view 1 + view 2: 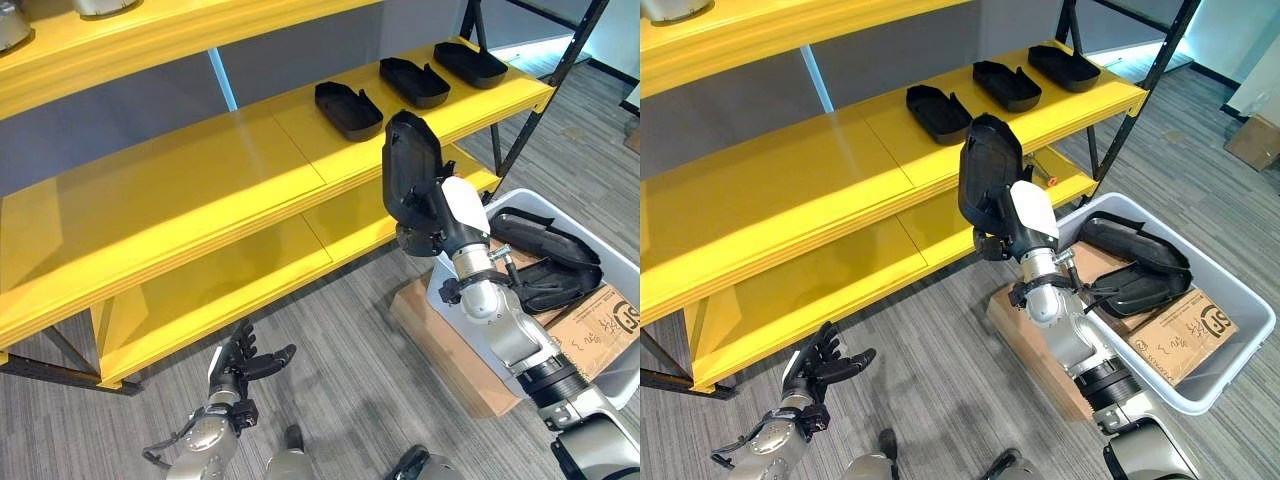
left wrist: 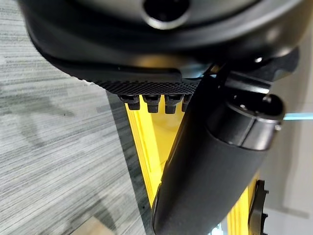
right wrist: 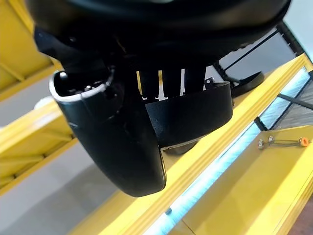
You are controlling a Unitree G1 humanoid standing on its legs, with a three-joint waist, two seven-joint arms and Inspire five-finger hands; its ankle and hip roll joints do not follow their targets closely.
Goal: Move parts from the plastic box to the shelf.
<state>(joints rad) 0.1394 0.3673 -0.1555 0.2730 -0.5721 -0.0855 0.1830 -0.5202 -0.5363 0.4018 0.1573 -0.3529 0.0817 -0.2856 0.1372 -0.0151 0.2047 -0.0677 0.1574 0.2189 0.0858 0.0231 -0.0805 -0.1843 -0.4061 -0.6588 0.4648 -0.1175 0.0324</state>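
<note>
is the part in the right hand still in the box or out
Out: the right hand holds the black part upright in the air before the shelf, away from the plastic box.

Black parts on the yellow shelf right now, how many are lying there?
3 in a row on the middle shelf: left part, middle part, right part. A fourth part is in the right hand.

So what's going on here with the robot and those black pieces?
The robot is moving black parts from a plastic box to a yellow shelf. Its right hand holds one black part upright, just in front of the shelf's middle level, where three parts already lie in a row. More parts remain in the box. The left hand hangs open, well above the floor.
</note>
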